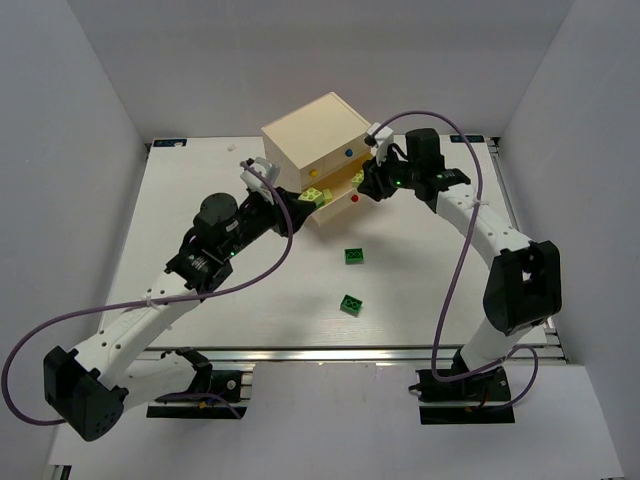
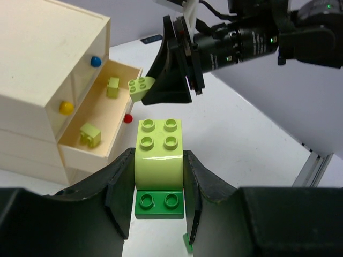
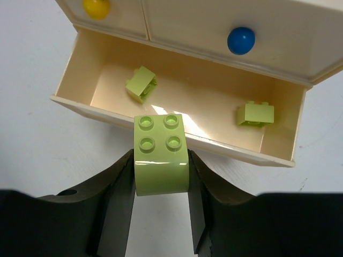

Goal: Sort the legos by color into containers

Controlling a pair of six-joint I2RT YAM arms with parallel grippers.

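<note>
**Overhead:** The left gripper (image 1: 303, 198) and right gripper (image 1: 363, 183) crowd the open drawer (image 1: 340, 200). Their jaws and the yellow-green lumps there are too small to tell apart.

**Left wrist:** The chest (image 2: 32, 64) is cut by the left and top edges. Its red knob (image 2: 127, 118) is half hidden behind the drawer front. The left yellow-green brick (image 2: 159, 147) covers part of a green brick (image 2: 159, 204) between the jaws. A green scrap (image 2: 187, 245) at the bottom edge cannot be identified.

**Right wrist:** The yellow knob (image 3: 96, 6) is cut by the top edge. The right yellow-green brick (image 3: 161, 155) masks part of the drawer front.
</note>
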